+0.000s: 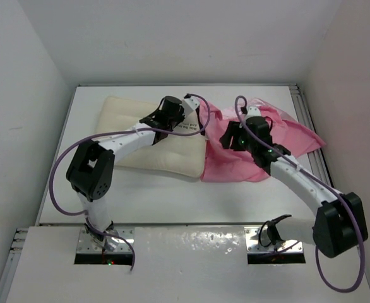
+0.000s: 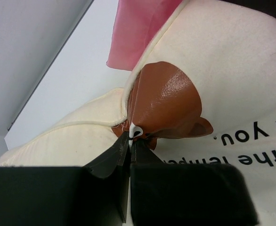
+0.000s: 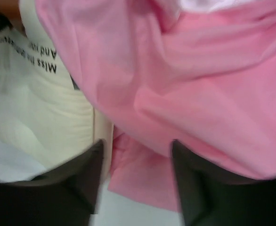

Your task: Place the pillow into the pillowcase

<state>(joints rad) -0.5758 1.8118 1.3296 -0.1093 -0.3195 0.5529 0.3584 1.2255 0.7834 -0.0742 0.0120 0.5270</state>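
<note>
The left tool [image 2: 131, 140] pinches the pillow [image 2: 232, 70] at its brown mark [image 2: 166, 99] (jaws closed), while the right tool [image 3: 135, 174] hangs open over the pillowcase [image 3: 199, 94].

Top external: print [image 1: 184, 130] on the pillow [image 1: 166, 158] too small to read; its right end sits under the left arm [image 1: 131, 140] and the pillowcase [image 1: 292, 136] edge.
Left wrist: print lines run off the right edge and behind the left gripper [image 2: 131, 140]; brown mark [image 2: 168, 101] bunched, outline unclear.
Right wrist: whole view blurred; print partly covered by pink fabric; pillowcase opening not discernible; right gripper [image 3: 137, 143] contact with fabric cannot be told.
</note>
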